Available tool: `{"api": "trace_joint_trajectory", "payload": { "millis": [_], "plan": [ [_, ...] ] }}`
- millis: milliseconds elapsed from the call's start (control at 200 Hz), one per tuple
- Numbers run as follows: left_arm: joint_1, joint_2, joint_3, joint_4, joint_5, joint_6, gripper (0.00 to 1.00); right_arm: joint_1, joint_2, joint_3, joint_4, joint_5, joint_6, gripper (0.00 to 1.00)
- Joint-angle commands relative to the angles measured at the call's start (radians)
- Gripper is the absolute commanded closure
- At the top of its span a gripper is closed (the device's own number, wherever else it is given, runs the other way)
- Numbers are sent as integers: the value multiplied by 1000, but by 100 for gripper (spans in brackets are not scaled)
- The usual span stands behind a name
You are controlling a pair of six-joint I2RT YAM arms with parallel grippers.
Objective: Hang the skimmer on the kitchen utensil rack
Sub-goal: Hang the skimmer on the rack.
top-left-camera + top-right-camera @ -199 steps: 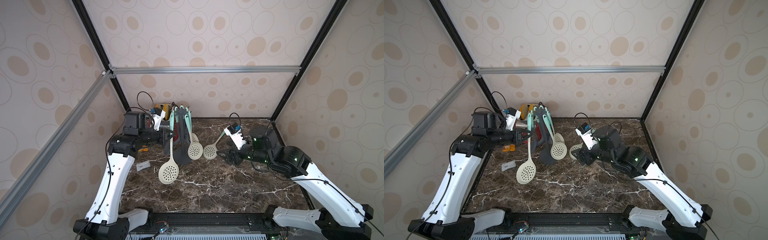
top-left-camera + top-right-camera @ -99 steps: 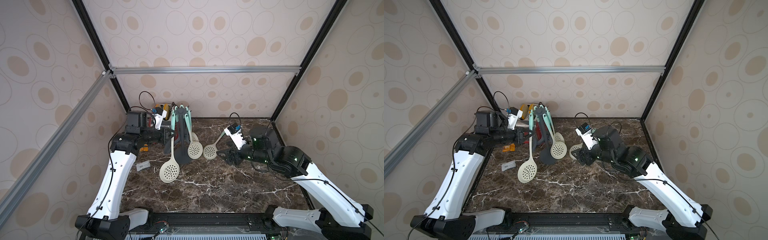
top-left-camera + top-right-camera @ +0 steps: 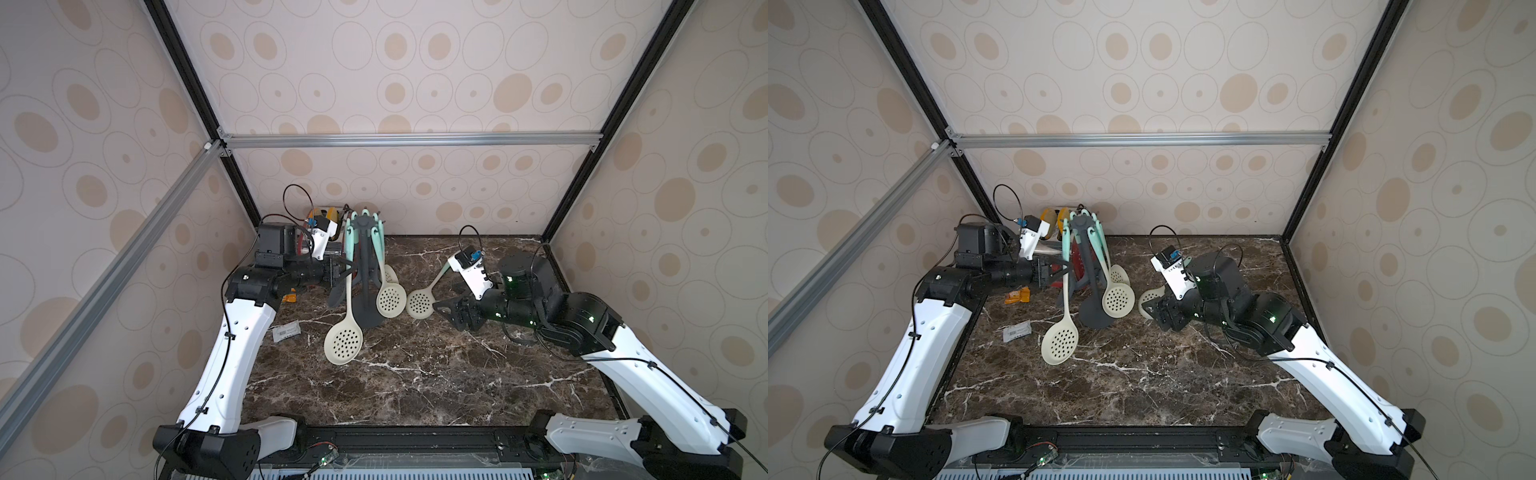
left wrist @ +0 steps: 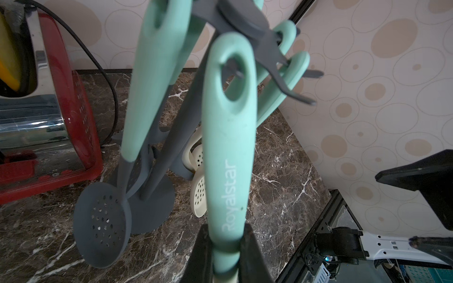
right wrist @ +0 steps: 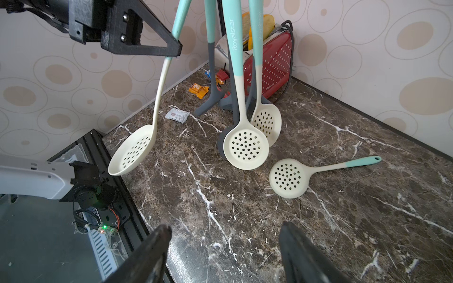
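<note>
Over marble tabletop (image 3: 415, 374), left arm (image 3: 286, 277) extends level, jaws clamping skimmer (image 3: 344, 338); right arm (image 3: 519, 307) raised, jaws wide.

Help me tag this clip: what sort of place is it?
Probably a mock kitchen corner inside a robot test booth: a marble-look counter, a red toaster and a kitchen utensil rack hung with skimmers, boxed in by wallpapered panels on an aluminium frame.

The skimmer (image 3: 350, 299), mint handle above a cream stem and a holed cream bowl, is hanging bowl-down and slightly tilted, with the left gripper (image 4: 226, 247) clamping its handle and a hook tip showing through its hanging hole. The dark grey rack (image 3: 365, 266) is standing on its round base just beside it, toward the back right
</note>
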Motion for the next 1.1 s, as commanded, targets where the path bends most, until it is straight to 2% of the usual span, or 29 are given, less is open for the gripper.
{"api": "trace_joint_trajectory", "payload": {
  "millis": [0,170,351,521,671,746,886,946,1002,1097],
  "plan": [
    [4,20,-3,12,29,-14,100,-7,-13,-12,6,-17,7,26],
    [3,47,-19,42,25,5,100,-8,-18,-13,2,-11,2,26],
    [4,57,-27,20,-91,72,100,-7,-19,-21,-1,-8,0,26],
    [3,62,-28,16,-169,103,75,-8,-17,-20,-6,-7,-6,26],
    [3,29,-31,49,-152,80,57,-8,-30,-31,-5,38,1,26],
    [3,2,-39,65,-139,63,49,-8,-43,-44,-2,101,25,24],
    [3,-84,-89,72,-168,19,37,-15,-66,-95,-11,352,144,22],
    [4,-141,-125,62,-214,-5,29,-39,-59,-127,-12,409,208,22],
    [4,-197,-156,38,-279,-24,26,-69,-42,-162,4,413,263,20],
    [1,-286,-208,-15,-372,-42,24,-149,29,-207,23,340,347,15]
  ]
}}
